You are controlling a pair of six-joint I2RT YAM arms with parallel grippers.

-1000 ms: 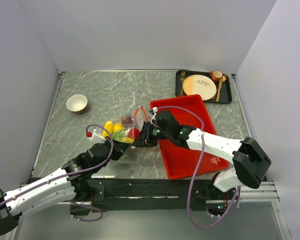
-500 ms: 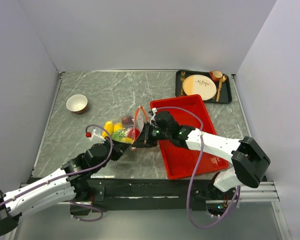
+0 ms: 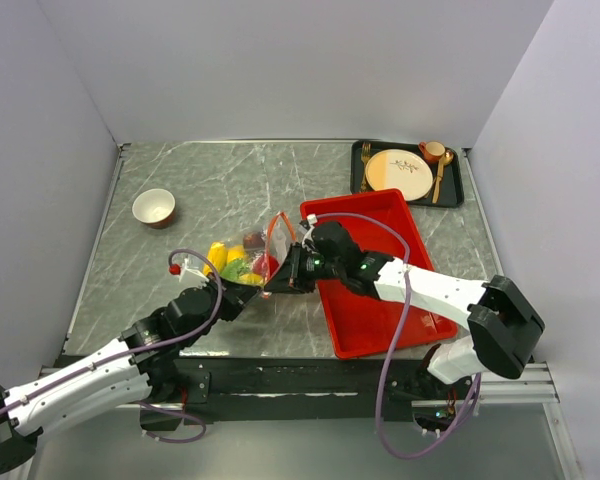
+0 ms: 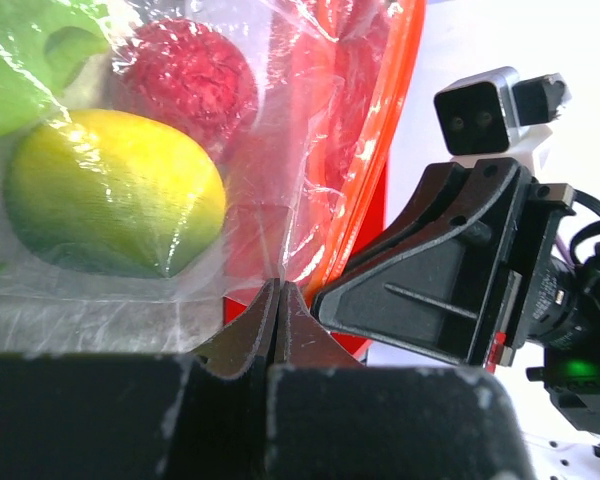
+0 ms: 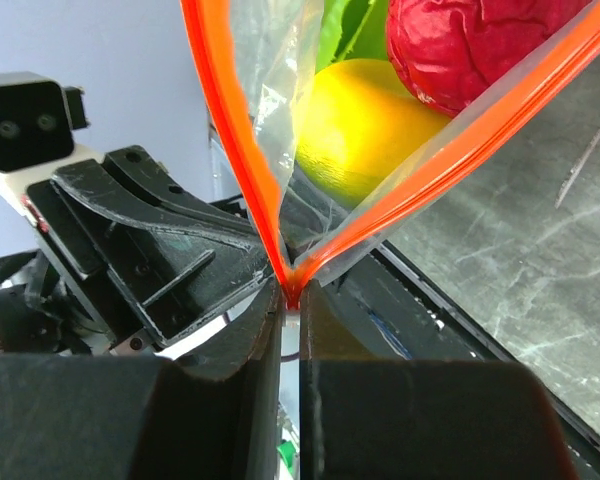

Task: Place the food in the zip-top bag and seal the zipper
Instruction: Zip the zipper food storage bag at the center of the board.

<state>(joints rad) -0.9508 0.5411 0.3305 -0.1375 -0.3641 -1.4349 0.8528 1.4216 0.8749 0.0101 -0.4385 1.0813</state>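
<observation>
the zip-top bag (image 3: 242, 262) lies on the table just off the red tray (image 3: 380, 310), on the side toward the left arm, its clear film bulging with the food (image 3: 230, 265). through the plastic the left wrist view shows a yellow-green fruit (image 4: 110, 200) and a bumpy red fruit (image 4: 185, 80) pressed together, with a green piece at the corner.

the left gripper (image 4: 280, 290) sits at the bag's near edge, right beside the right gripper. its jaws are pressed tight together with a fold of the clear film pinched between them.

the right gripper (image 5: 290, 295) reaches out over the red tray's edge to the bag's end. its jaws are narrow and clamp the zipper (image 5: 230, 130) at the point where the two orange strips meet. beyond that pinch the strips spread apart in a v, so the mouth gapes there, and the yellow and red fruits show in the opening.

a small bowl (image 3: 154, 207) stands well apart from the red tray, beyond the bag. a dark tray (image 3: 458, 195) holding a cream plate (image 3: 398, 173) sits just behind the red tray.
</observation>
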